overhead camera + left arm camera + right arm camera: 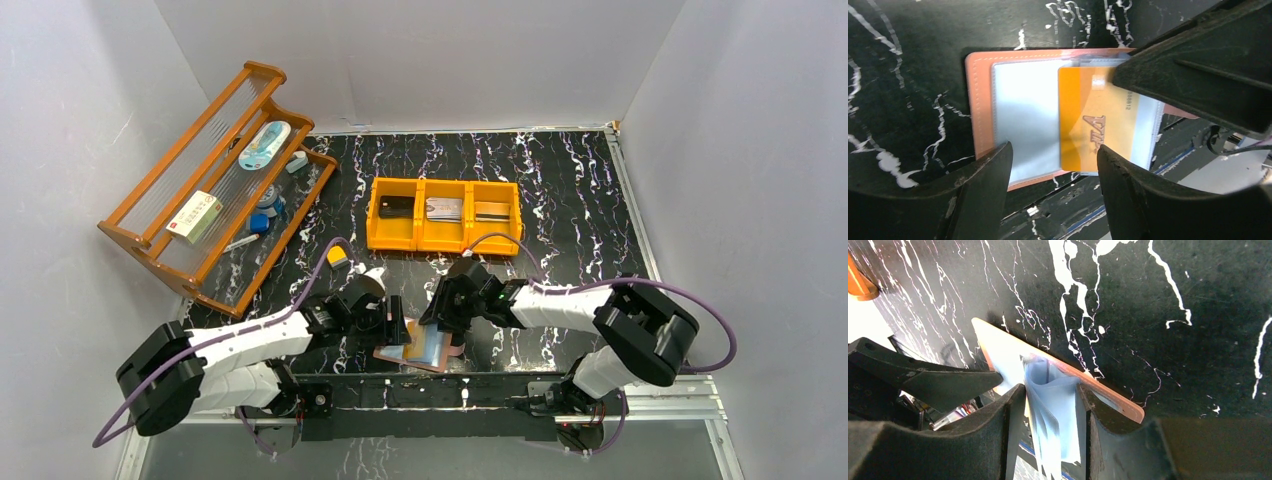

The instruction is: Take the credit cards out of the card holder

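Card holder: salmon-pink, lying open on the black marbled bench, directly between the two hands and close under both.
Lining: pale blue sleeves stand up from the pink cover and rise into the gap of the right hand.
Yellow-orange card: partly out of a sleeve and flat on the lining. Its near edge lies in the gap between the left hand's fingers.
Left hand: wide, pinching nothing. One finger is over the holder's pink edge, the other beside the card's corner.
Right hand: narrow, with both fingers against the blue sleeves, holding them upright. From the left wrist, one of its fingers covers the card's far corner.
Orange tray: three compartments, well beyond both hands. A dark card lies in the compartment on the left hand's side, and greyish cards lie in the other two.
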